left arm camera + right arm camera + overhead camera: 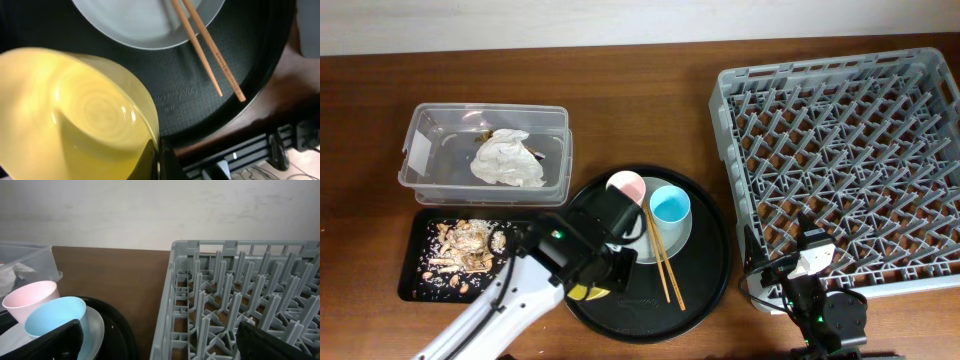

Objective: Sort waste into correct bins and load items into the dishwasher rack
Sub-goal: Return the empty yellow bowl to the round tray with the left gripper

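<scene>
My left gripper (588, 283) is shut on the rim of the yellow bowl (75, 115), held over the front left of the round black tray (705, 270). The pale grey plate (145, 22) lies on that tray with the wooden chopsticks (207, 47) across it; the pink cup (626, 186) and blue cup (670, 206) stand on it. White tissue (507, 160) lies in the clear tub (420, 130). Beige food scraps (465, 245) lie in the shallow black tray (415, 285). My right gripper (160, 345) is open, raised at the front left corner of the grey rack (840, 150).
The brown wooden table runs to a pale wall at the back. The rack (240, 290) rises right in front of the right gripper. The pink cup (27, 300) and blue cup (55, 320) show at the left of the right wrist view.
</scene>
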